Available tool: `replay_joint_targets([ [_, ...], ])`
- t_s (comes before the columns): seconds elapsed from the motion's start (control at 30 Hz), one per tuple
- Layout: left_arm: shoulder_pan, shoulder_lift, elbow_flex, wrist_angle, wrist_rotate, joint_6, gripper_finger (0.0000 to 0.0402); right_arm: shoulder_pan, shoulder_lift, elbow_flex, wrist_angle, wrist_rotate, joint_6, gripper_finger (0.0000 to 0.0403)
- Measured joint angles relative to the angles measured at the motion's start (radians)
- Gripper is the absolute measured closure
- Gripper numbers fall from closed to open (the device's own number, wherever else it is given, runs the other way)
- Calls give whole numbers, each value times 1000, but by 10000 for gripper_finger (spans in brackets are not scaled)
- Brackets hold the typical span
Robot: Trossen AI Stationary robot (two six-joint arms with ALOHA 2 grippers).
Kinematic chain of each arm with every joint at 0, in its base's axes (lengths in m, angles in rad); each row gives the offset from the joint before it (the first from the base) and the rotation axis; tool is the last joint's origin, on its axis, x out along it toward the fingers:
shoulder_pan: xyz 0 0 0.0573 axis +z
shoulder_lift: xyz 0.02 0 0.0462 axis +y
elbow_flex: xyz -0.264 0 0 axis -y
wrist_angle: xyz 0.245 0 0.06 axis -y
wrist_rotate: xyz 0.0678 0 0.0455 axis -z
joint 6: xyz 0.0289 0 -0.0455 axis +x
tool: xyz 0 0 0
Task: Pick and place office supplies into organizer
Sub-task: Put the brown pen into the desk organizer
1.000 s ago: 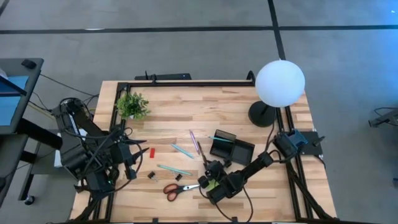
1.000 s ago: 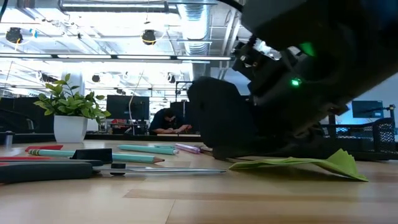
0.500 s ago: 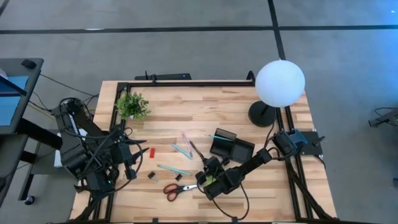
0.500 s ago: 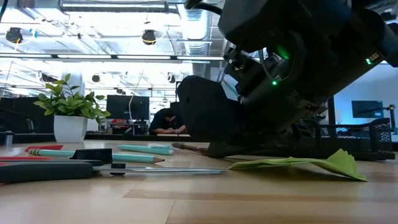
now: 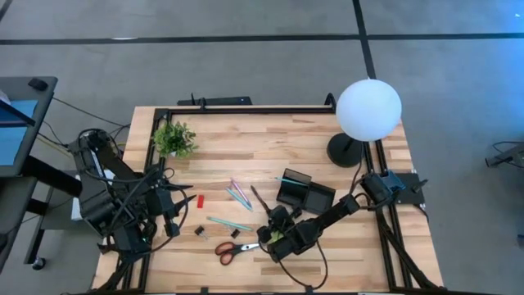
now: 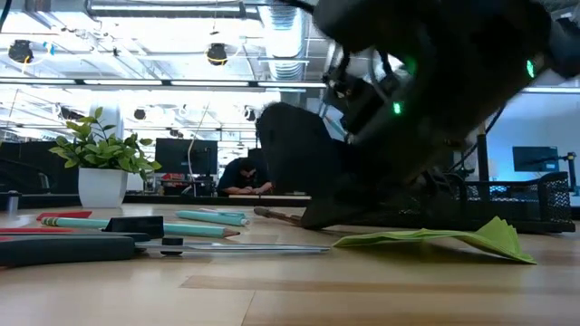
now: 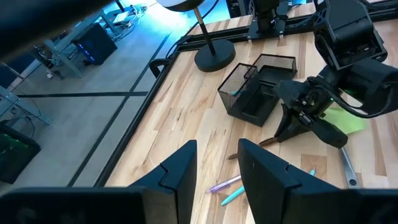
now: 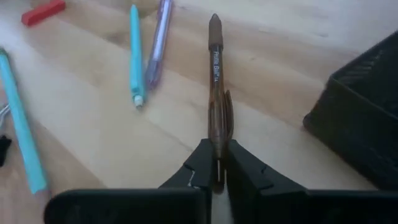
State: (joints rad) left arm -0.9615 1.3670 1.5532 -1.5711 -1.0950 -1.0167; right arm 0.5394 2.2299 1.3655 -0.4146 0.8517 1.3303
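Pens lay scattered just beside the organizer (image 5: 304, 195), and the right gripper (image 8: 216, 167) had its two fingers pressed together on the end of the dark pen (image 8: 216, 93), which pointed away from the organizer's near corner over the bare wood. A purple pen (image 8: 158, 42) and a short teal pen (image 8: 134, 53) lay side by side a little farther from the organizer than the dark pen. A longer teal pen (image 5: 228, 223) lay farther out. The red-handled scissors (image 5: 229, 249) were near the table's front edge, well apart from the organizer, with the lime-green sticky-note pad (image 6: 435, 239) under the right arm. A small red block (image 5: 199, 200) sat well apart from the organizer, toward the left gripper (image 5: 169, 215), which waited over the table's left side with its fingers partly apart and nothing between them.
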Motion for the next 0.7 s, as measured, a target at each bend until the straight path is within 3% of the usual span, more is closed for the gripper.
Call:
replay_joint_targets([
  [0.4, 0, 0, 0, 0, 0, 0, 287, 12, -139, 32, -13, -77, -218, 387],
  [0.7, 0, 0, 0, 0, 17, 8, 287, 17, -359, 33, -260, -135, -258, 398],
])
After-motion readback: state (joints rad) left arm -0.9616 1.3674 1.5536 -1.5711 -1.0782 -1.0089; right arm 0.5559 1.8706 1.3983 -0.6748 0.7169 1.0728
